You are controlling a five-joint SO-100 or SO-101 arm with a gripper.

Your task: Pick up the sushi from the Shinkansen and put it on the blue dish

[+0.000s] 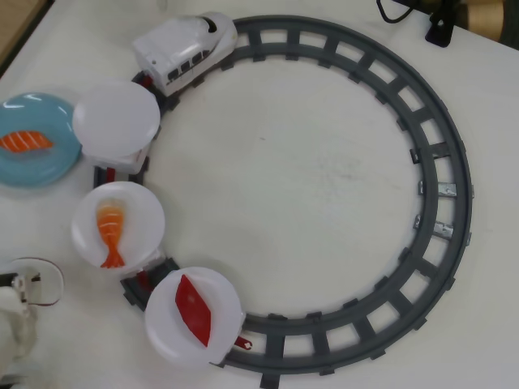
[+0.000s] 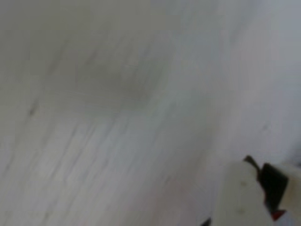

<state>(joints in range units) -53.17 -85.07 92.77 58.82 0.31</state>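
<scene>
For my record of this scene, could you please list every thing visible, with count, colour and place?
Shinkansen: 1, white, top left of track, overhead view.
Track: 1, grey, circular, centre.
White plates: 3, on the cars behind the train; the first is empty.
Shrimp piece: 1, orange, on the middle plate.
Red piece: 1, dark red, on the last plate.
Blue dish: 1, light blue, left edge.
Sushi: 1, orange, striped, on the blue dish.
Black object: 1, top right.
Arm: 1, white, bottom left; jaws unclear.

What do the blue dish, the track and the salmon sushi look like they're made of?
Blue dish: glossy plastic or glazed ceramic, given its bright glare spots.
Track: matte grey moulded plastic in clipped segments.
Sushi: likely a plastic toy, with flat colour and painted stripes.
</scene>
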